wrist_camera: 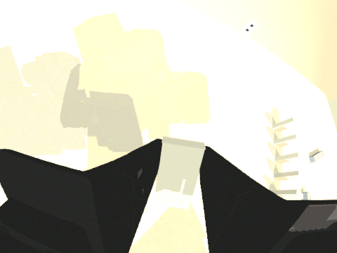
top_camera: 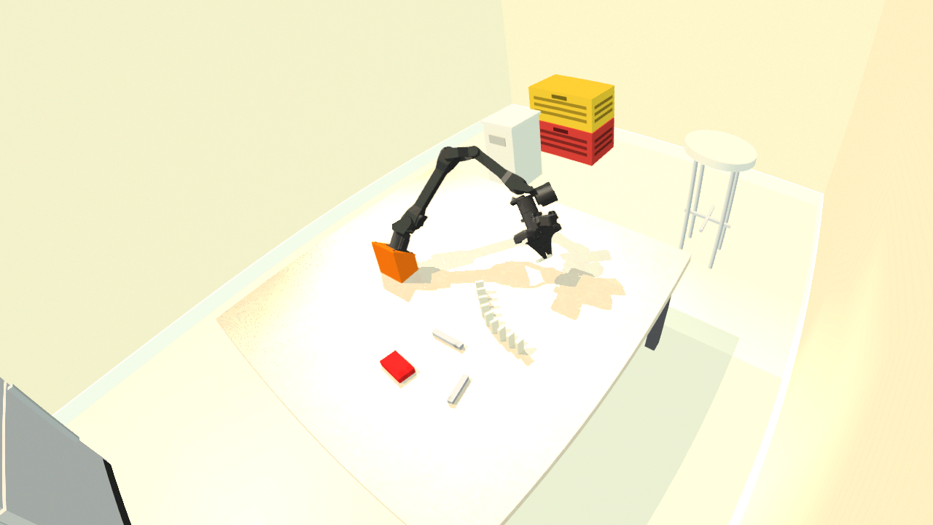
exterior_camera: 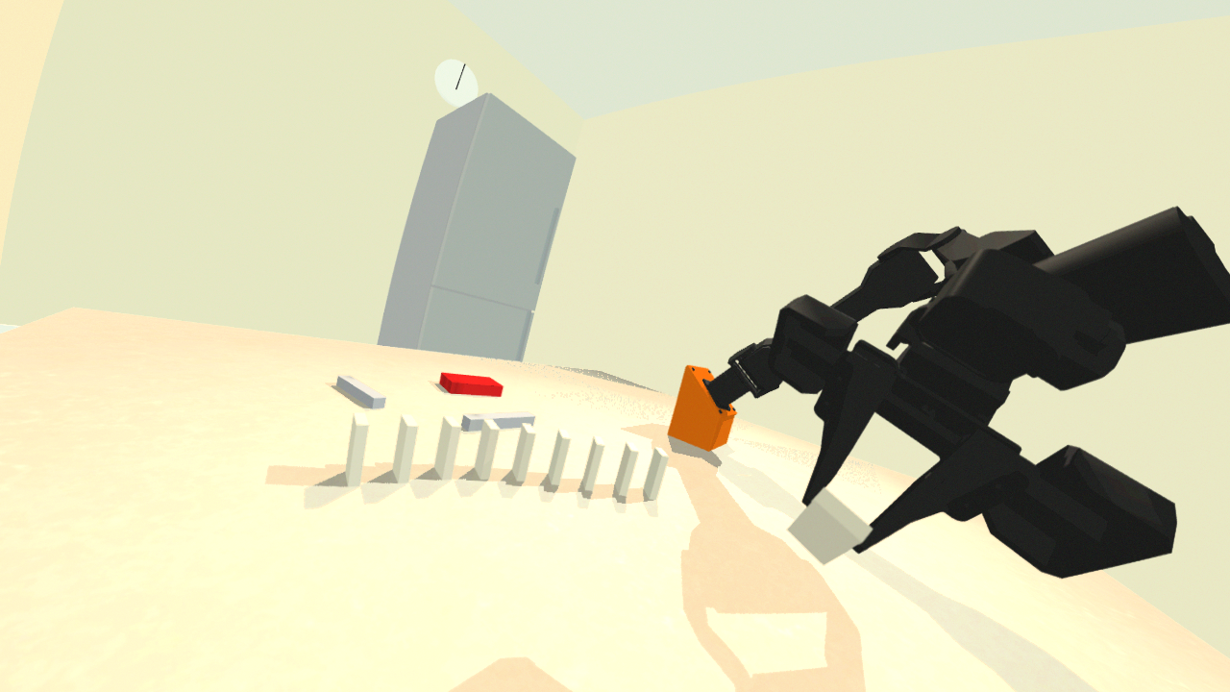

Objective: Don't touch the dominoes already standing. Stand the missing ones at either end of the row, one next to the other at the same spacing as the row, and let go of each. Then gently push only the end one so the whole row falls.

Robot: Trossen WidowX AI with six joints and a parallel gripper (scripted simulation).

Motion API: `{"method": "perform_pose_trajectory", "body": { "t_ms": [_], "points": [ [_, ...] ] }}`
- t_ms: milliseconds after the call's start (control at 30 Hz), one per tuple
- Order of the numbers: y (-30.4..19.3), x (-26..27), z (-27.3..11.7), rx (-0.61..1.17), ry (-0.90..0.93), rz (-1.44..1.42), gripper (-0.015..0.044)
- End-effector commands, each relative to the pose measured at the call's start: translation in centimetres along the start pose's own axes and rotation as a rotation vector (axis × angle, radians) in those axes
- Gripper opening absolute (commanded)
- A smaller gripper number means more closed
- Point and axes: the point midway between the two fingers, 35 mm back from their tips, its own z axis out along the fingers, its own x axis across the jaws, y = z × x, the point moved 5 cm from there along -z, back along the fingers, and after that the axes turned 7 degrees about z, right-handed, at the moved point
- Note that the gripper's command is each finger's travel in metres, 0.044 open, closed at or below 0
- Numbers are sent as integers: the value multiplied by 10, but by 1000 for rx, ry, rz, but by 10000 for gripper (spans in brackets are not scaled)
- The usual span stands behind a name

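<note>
Across pale table top [top_camera: 456, 456] [exterior_camera: 430, 584] [wrist_camera: 239, 140], very strong light and soft shadows. Nearest in exterior view, at right side, black gripper [top_camera: 544, 256] [exterior_camera: 832, 526] [wrist_camera: 182, 149], with fingers closed on one pale domino [exterior_camera: 821, 533] [wrist_camera: 179, 166]. Held from two opposite sides, raised above table and well apart from standing row; in exterior view, turned with one end face toward camera. Behind, to left in same view, nine standing dominoes [top_camera: 493, 324] [exterior_camera: 523, 454] [wrist_camera: 287, 156], all upright, in gently curved row with small gaps between. Just beyond row, lying flat, first pale grey bar [top_camera: 447, 339] [exterior_camera: 503, 421] [wrist_camera: 306, 195]; also flat, more to left in exterior view, second pale grey bar [top_camera: 458, 389] [exterior_camera: 359, 391] [wrist_camera: 316, 156]. Farther back, red block [top_camera: 397, 367] [exterior_camera: 470, 385], flat on table too. To right of it in exterior view, orange base [top_camera: 407, 267] [exterior_camera: 701, 421], under black arm [top_camera: 427, 189] [exterior_camera: 894, 275]. Beyond table, tall grey fridge [exterior_camera: 490, 214] and round wall clock [exterior_camera: 451, 82]. At far side in top view, white cabinet [top_camera: 512, 140], round stool [top_camera: 719, 146], and yellow crate [top_camera: 571, 104] stacked on red crate [top_camera: 571, 144].
</note>
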Motion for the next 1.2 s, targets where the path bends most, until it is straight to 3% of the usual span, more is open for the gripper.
{"method": "perform_pose_trajectory", "body": {
  "t_ms": [0, 1167],
  "points": [
    [-3, 2, -3, -71, 2, 14, 107],
    [-51, -3, -45, -635, 111, 272, 107]
  ]
}}
